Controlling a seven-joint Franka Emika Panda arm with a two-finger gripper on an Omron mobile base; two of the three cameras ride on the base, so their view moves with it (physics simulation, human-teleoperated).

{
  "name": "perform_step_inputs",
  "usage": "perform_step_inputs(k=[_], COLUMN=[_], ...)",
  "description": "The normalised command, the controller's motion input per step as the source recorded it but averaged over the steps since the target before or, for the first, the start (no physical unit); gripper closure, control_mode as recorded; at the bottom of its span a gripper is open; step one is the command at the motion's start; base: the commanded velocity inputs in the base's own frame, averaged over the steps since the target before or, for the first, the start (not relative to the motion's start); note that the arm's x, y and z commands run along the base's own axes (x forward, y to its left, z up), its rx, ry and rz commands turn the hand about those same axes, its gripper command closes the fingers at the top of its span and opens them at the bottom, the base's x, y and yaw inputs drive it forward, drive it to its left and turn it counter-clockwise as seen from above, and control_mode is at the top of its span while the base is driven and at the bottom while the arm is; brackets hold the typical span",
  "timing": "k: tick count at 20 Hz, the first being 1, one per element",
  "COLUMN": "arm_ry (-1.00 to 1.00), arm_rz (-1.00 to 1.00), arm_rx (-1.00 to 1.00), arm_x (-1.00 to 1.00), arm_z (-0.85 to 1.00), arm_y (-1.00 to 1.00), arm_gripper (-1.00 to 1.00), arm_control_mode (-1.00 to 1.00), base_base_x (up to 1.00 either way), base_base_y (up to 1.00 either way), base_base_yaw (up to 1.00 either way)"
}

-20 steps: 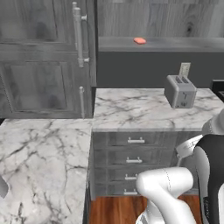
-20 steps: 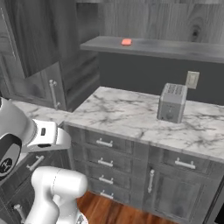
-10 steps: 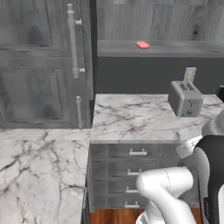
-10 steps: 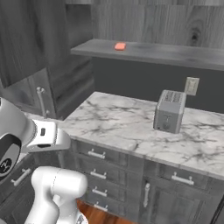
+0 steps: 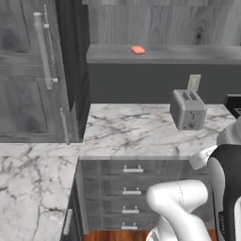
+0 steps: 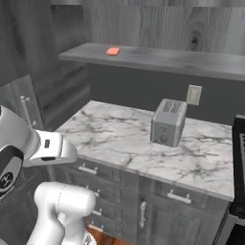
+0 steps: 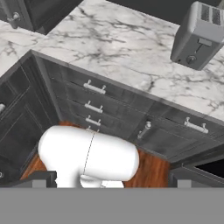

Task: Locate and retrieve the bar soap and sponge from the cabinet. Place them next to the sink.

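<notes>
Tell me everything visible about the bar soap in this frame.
The small flat salmon-pink bar soap has rounded corners and looks smooth and matte. It lies flat on the flat grey cabinet shelf, toward its left end, above the white marble counter. Only the shelf touches it.

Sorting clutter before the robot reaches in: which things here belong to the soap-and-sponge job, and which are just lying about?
Part of the job:
bar soap, lying on the cabinet shelf

Just lying about:
toaster on the marble counter
wall outlet
drawers below

Kitchen: marble counter (image 5: 127, 129); toaster (image 5: 188, 109); drawers (image 5: 132, 190).
</notes>
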Motion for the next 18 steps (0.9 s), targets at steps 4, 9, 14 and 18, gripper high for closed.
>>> perform_step_inputs(k=[4,9,14,18], arm_ry=[0.00,0.00,0.00,0.00], arm_rz=[0.00,0.00,0.00,0.00], arm_rx=[0.00,0.00,0.00,0.00], arm_x=[0.00,0.00,0.00,0.00], arm_z=[0.00,0.00,0.00,0.00], arm_y=[0.00,0.00,0.00,0.00], arm_gripper=[-1.00,-1.00,-1.00,-1.00], arm_control_mode=[1.00,1.00,1.00,1.00], base_base_x=[0.00,0.00,0.02,0.18], base_base_y=[-0.53,-0.16,0.21,0.33], base_base_yaw=[0.02,0.00,-0.01,-0.01])
